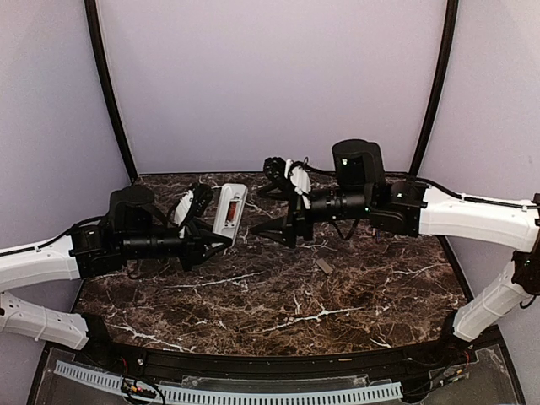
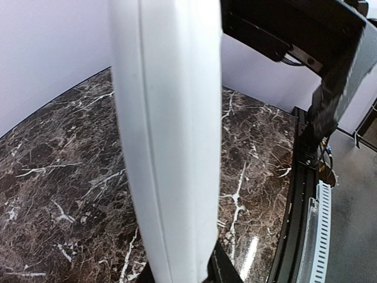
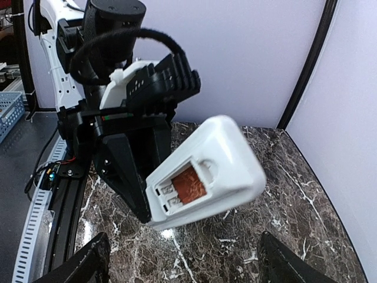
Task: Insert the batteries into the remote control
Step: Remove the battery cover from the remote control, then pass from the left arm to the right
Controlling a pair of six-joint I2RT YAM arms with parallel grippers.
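My left gripper [image 1: 218, 238] clamps the slim white remote control [image 1: 229, 207] upright, centre-left (open bay [image 3: 187, 187] facing right); my right gripper [image 3: 187, 262] gapes empty beside.

white remote control [image 1: 229, 211], aloft; bay open (reddish)

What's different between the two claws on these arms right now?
The left gripper is clamped on the white remote control, holding it up off the table; the right gripper holds nothing. The left gripper's jaws are pinched narrow, while the right gripper's stand wide apart. Both are black two-finger claws facing each other above the marble.
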